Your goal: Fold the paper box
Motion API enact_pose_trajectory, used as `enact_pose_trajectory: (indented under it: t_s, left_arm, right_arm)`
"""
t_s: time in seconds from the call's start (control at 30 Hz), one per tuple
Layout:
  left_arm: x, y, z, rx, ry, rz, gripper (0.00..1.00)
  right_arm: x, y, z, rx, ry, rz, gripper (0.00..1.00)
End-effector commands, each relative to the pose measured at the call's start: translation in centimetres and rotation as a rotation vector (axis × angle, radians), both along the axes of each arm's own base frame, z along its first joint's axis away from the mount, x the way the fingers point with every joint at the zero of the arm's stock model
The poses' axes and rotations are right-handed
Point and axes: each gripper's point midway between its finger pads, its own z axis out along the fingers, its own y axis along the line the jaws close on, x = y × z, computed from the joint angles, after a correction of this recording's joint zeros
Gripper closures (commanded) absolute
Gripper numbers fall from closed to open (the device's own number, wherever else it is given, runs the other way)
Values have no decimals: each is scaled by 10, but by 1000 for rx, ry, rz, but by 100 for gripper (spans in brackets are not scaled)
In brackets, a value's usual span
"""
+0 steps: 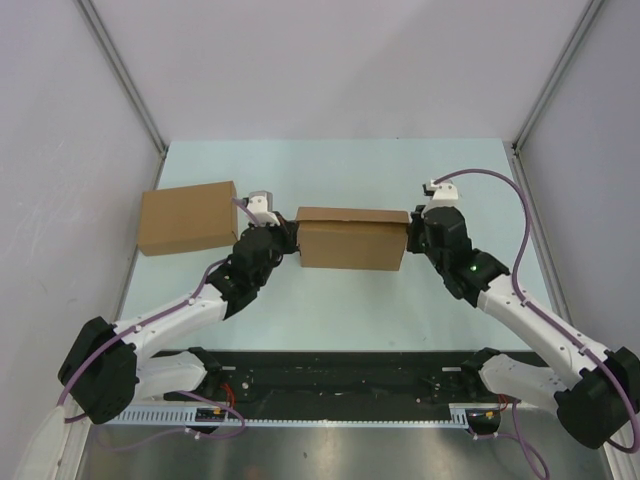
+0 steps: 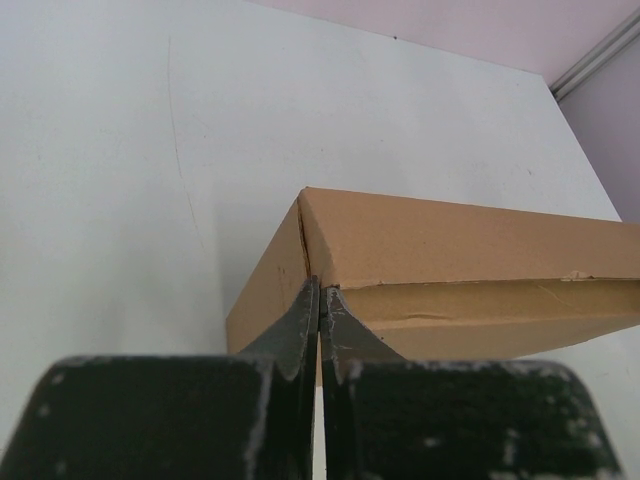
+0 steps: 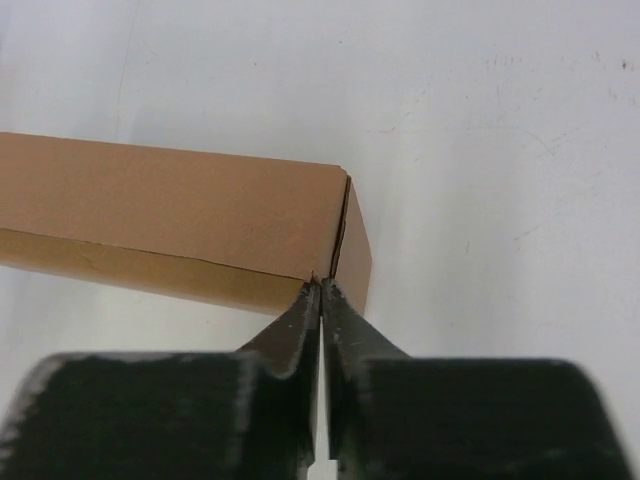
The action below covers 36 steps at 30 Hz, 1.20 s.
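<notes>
The paper box (image 1: pixel 352 245) is lying mid-worktop (image 1: pixel 330 170), folded up, its long axis running left to right across both arms. The left pincer (image 1: pixel 291 240) and right pincer (image 1: pixel 411 236) are touching its opposite ends, both fully closed and gripping nothing. A plain box (image 1: pixel 188 217) is sitting further left.

You have a plain box (image 1: pixel 188 218) lying flat on the table (image 1: pixel 330 165), just to the left of the left gripper (image 1: pixel 291 238) and slightly farther out. Grey walls (image 1: pixel 340 70) rise well beyond that gripper, and a black rail (image 1: pixel 330 375) runs behind it at the near edge.
</notes>
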Motion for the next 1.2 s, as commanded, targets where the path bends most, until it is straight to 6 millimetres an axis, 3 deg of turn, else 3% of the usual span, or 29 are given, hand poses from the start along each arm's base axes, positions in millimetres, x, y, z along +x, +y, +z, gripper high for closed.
enact_pose_trajectory:
  t_s: [0.0, 0.07, 0.17, 0.57, 0.67, 0.83, 0.87, 1.17]
  left_arm:
    - [-4, 15, -36, 109, 108, 38, 100]
    - [-5, 14, -35, 110, 106, 37, 100]
    - [-4, 15, -36, 110, 109, 42, 100]
    - [-4, 16, -33, 111, 104, 43, 100]
    - [-5, 17, -34, 110, 105, 46, 100]
    - [-6, 17, -36, 109, 108, 46, 100]
    - [-6, 17, -35, 106, 105, 44, 100]
    - [-5, 15, -33, 102, 102, 40, 100]
  right_arm:
    - [-8, -15, 16, 9, -17, -31, 81]
    - [-9, -16, 23, 9, -23, -32, 62]
    - [-11, -18, 36, 11, -35, -35, 49]
    - [-19, -19, 90, 104, -136, -8, 41]
    - [-13, -13, 87, 202, -105, 20, 40]
    - [-6, 6, 63, 410, -10, 101, 41]
    - [-2, 5, 68, 441, -27, 105, 40]
    - [2, 13, 39, 541, 76, 148, 33]
